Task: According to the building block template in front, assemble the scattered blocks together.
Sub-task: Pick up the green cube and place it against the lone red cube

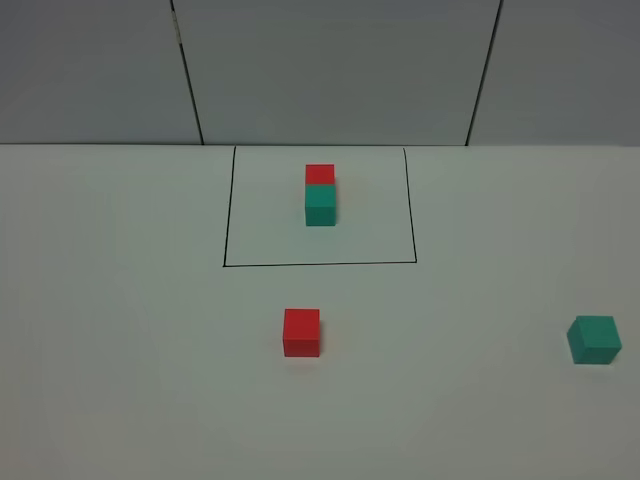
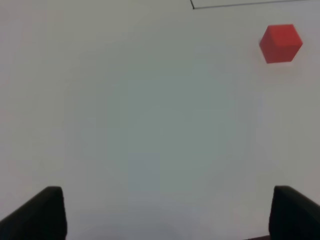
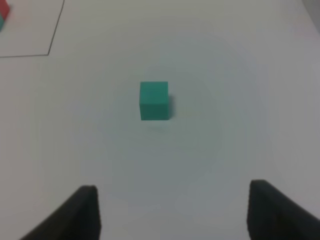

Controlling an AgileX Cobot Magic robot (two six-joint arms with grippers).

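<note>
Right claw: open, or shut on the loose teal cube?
Open. The right claw has its fingers wide apart, only bare table between them; the teal cube lies ahead, untouched.

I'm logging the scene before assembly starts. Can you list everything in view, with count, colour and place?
template pair of joined matte cubes: 1 pair, red touching teal-green on its far side, far middle of the table
thin drawn rectangle: 1, black, around the template pair
loose red matte cube: 1, bright red, near the table's middle, outside the rectangle on its near side
loose teal-green matte cube: 1, teal-green, table's right side, well apart from the red one
flat table top: 1, white, under everything
panelled wall: 1, grey, behind the table
left gripper: 1, black, open and empty, over bare table
right gripper: 1, black, open and empty, facing the loose teal-green cube
</note>
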